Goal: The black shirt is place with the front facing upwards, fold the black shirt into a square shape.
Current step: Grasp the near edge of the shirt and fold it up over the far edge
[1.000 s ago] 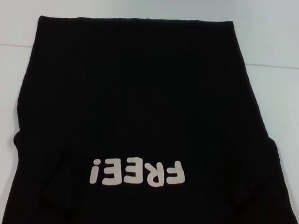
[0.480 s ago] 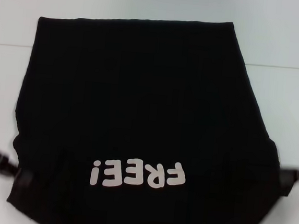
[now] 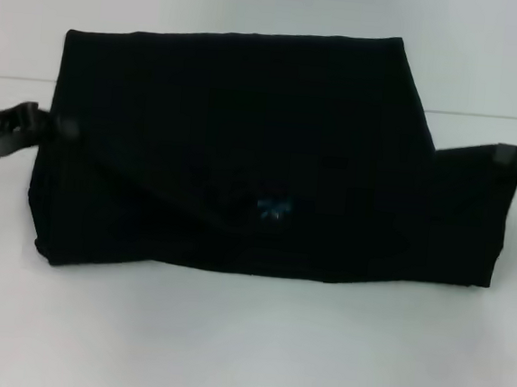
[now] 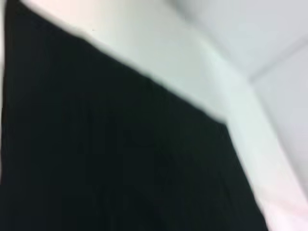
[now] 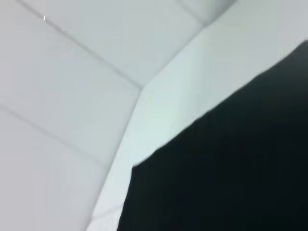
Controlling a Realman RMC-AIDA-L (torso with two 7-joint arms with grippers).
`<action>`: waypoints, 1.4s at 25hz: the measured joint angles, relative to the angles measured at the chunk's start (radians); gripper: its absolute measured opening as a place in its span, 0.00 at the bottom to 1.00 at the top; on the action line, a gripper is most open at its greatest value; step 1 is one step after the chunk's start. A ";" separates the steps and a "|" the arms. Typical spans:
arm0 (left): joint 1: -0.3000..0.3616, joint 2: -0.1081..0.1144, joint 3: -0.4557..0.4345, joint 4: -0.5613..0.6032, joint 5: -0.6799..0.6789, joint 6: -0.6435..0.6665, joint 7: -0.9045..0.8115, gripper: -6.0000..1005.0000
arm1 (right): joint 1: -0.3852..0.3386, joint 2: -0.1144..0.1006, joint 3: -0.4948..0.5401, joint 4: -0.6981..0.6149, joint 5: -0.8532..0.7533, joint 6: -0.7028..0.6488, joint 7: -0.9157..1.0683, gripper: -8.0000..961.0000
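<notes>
The jaws of the left gripper are seen pressed together on the left edge of the large black short-sleeved cloth T-shirt, and the jaws of the right gripper are likewise closed on a pinch of cloth at the shirt's right edge; both pinches are held above the cloth that lies flat. From these two grips the near part of the shirt is carried up and back over the rest, so that a doubled band of black cloth is stretched between the arms, with a small blue neck label showing near its middle and no lettering visible. The shirt is laid on the plain white table, its far hem towards the back and its fold line along the near side. In both wrist views only black cloth against a white background is shown. The step in hand is judged to be the lengthwise fold, collar end towards hem. The next move would call for the held edge to be lowered evenly onto the far portion, corners aligned, before the grips are let go.
</notes>
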 joint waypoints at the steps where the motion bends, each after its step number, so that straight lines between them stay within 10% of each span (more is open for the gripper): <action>1: 0.002 -0.010 0.000 -0.011 -0.035 -0.036 0.016 0.05 | 0.007 0.015 0.000 0.001 0.013 0.037 -0.016 0.05; 28: -0.067 -0.177 0.015 -0.038 -0.313 -0.584 0.348 0.06 | 0.128 0.168 -0.095 0.067 0.214 0.610 -0.430 0.05; 35: -0.070 -0.219 0.018 -0.041 -0.388 -0.628 0.413 0.10 | 0.143 0.174 -0.139 0.083 0.220 0.641 -0.499 0.09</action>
